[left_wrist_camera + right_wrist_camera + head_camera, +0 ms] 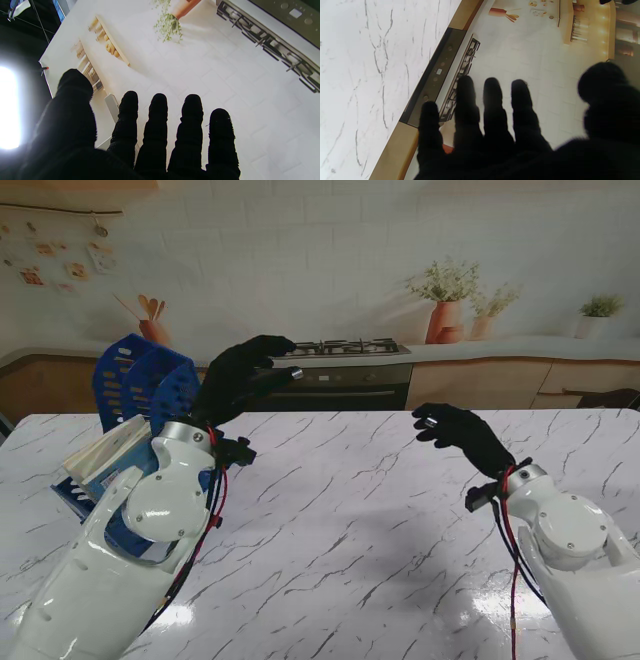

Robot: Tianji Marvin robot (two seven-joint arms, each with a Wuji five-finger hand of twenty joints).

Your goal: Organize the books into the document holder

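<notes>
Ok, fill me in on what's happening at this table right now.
A two-armed robot is sorting books into a blue document holder at the left of the marble table. At least one book already leans in the holder, partly hidden by the left arm. Both hands are raised off the table with fingers spread and holding nothing: the left hand beside the holder, the right hand over the table's right side. No other book shows on the table.
</notes>
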